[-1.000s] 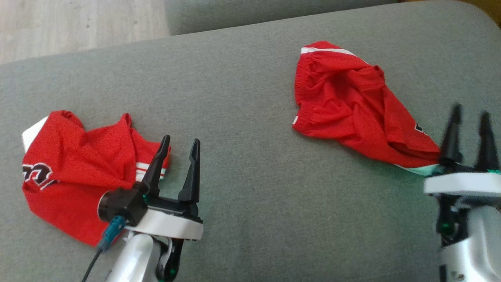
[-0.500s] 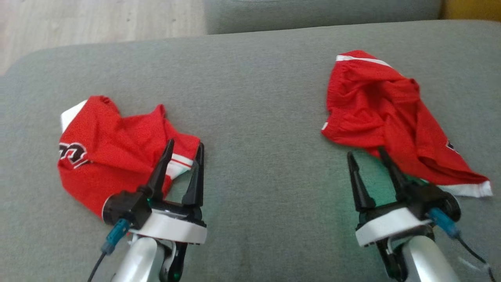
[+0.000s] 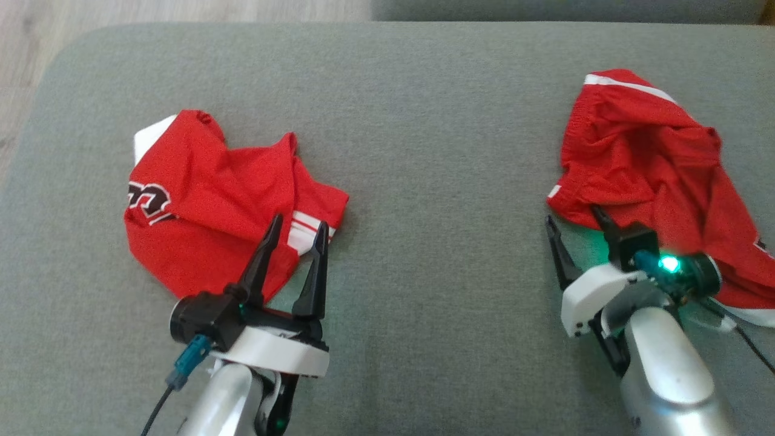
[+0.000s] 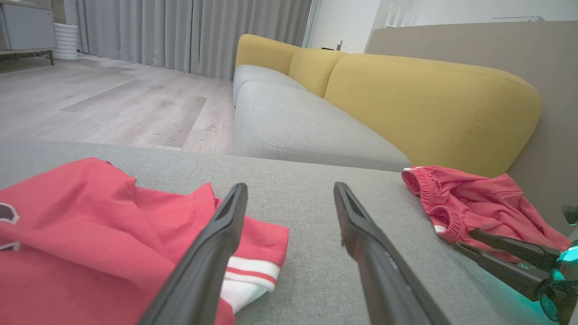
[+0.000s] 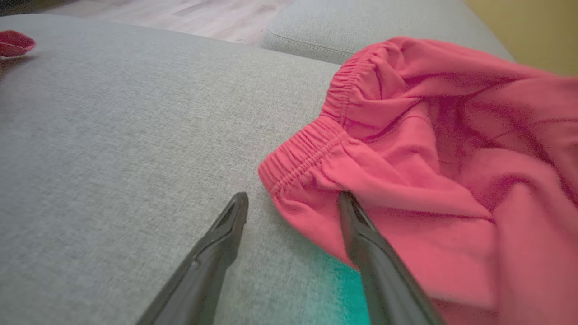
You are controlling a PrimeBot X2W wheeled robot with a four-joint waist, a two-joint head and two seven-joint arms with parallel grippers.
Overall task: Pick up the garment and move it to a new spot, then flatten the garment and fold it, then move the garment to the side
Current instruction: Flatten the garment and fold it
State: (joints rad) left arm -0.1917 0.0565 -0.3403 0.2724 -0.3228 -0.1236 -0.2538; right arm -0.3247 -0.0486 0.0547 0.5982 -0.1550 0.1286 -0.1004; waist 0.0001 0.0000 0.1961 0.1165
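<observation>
left gripper point(image 3: 301, 221) spread and empty at striped hem of red shirt point(image 3: 206, 200); right gripper point(image 3: 572, 214) likewise at waistband edge of red shorts point(image 3: 636, 151).

The head view looks steeply down on the grey fabric sofa cushion point(image 3: 424, 121) from its near edge. The left wrist view lies low over it, facing the yellow padded backrest point(image 4: 429, 104). The right wrist view sits close over the crumpled red elastic-waisted shorts point(image 5: 429, 158), which all three views share.
</observation>
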